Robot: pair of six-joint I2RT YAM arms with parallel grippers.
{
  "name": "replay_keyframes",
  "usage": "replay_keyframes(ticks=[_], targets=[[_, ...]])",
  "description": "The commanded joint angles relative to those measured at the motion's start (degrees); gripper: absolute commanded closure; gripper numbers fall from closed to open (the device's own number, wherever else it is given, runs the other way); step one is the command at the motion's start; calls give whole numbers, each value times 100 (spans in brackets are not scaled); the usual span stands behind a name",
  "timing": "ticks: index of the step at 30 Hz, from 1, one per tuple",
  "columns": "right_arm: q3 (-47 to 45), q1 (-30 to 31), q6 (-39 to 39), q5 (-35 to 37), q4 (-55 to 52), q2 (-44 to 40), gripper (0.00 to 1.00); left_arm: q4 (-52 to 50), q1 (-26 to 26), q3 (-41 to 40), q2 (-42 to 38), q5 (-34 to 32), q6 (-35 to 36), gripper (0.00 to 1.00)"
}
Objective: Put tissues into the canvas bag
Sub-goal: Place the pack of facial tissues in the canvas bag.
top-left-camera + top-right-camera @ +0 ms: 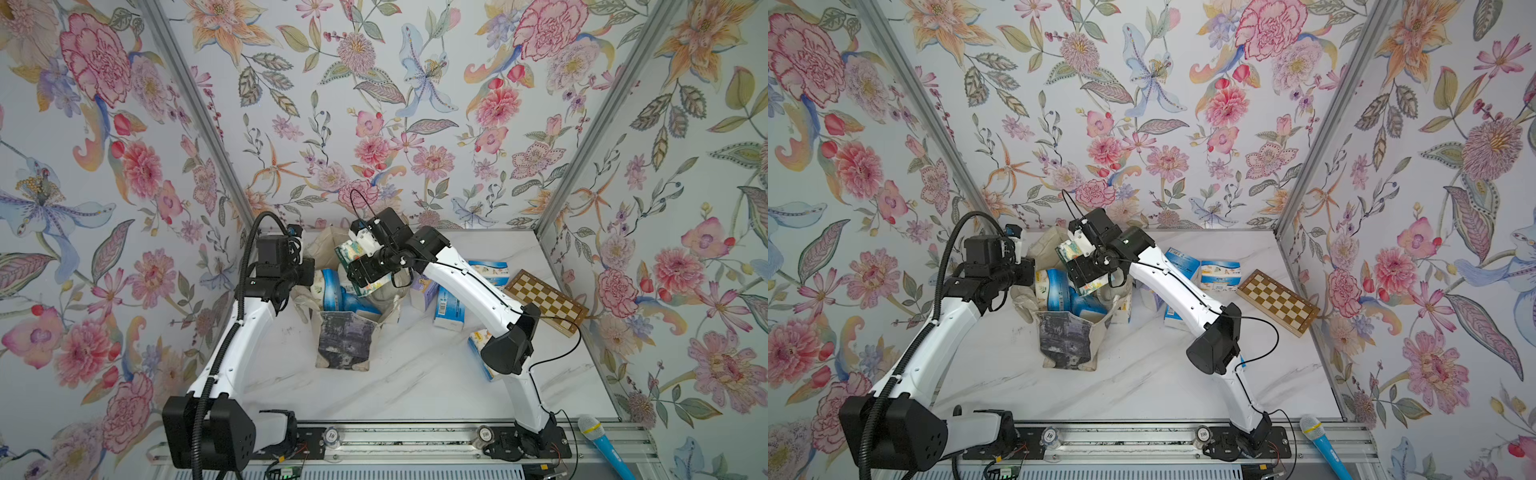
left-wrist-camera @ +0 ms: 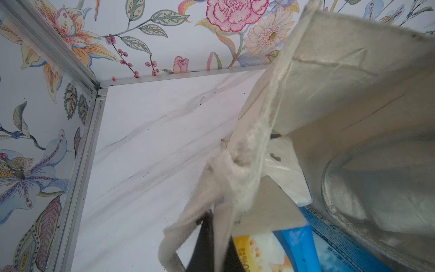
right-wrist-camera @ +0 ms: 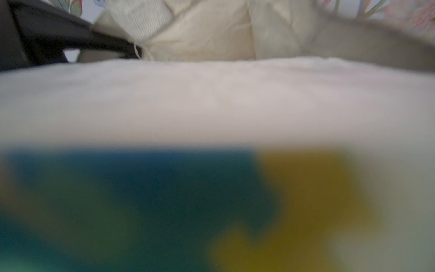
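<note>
Cream canvas bag (image 1: 345,345), rim clenched by left gripper (image 2: 216,223). Right gripper (image 1: 362,259) releases one green-yellow tissue pack (image 1: 345,250) above the bag. At least four loose packs (image 1: 449,309) lie beside the bag.

Robot test booth, floral-papered walls (image 1: 374,104), aluminium frame (image 1: 204,124), marble-look tabletop (image 1: 415,374), mounting rail (image 1: 415,445)

1. Cream off-white for the soft canvas tote bag (image 1: 345,343), with a dark grey-purple printed panel on its front.
2. Blue and white on the plastic-wrapped tissue packs (image 1: 332,291) inside it.
3. White, teal-green and yellow on the raised brick-shaped tissue pack (image 1: 346,250).
4. Brown-and-cream checks on the flat wooden chessboard (image 1: 544,301).
5. White marble with grey veins for the tabletop (image 1: 415,374).
6. Pink, orange and blue flowers on the pale wallpapered walls (image 1: 374,104).
7. Blue handle, pale yellow-green head on the hand-held microphone (image 1: 600,442).
</note>
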Motion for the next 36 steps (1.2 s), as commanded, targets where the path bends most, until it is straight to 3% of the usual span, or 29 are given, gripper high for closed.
replay_keyframes(ticks=[1, 7, 14, 22, 29, 36], targets=[[-73, -4, -115, -193, -28, 2, 12, -17, 67, 125, -34, -66, 39, 100], [146, 18, -144, 311, -28, 486, 1, -8, 61, 252, 101, -13, 30, 100], [916, -9, -137, 637, -19, 947, 0, -51, 58, 251, 131, -47, 65, 100], [846, -95, -371, 879, 48, 264, 0, -52, 58, 183, 80, -159, 101, 100], [-104, -274, -432, 1214, 348, -835, 0, 148, 61, 69, 12, -160, 26, 100], [-2362, -910, 49, 1715, 808, -2381, 0, 210, 66, -26, -55, -176, 16, 100]])
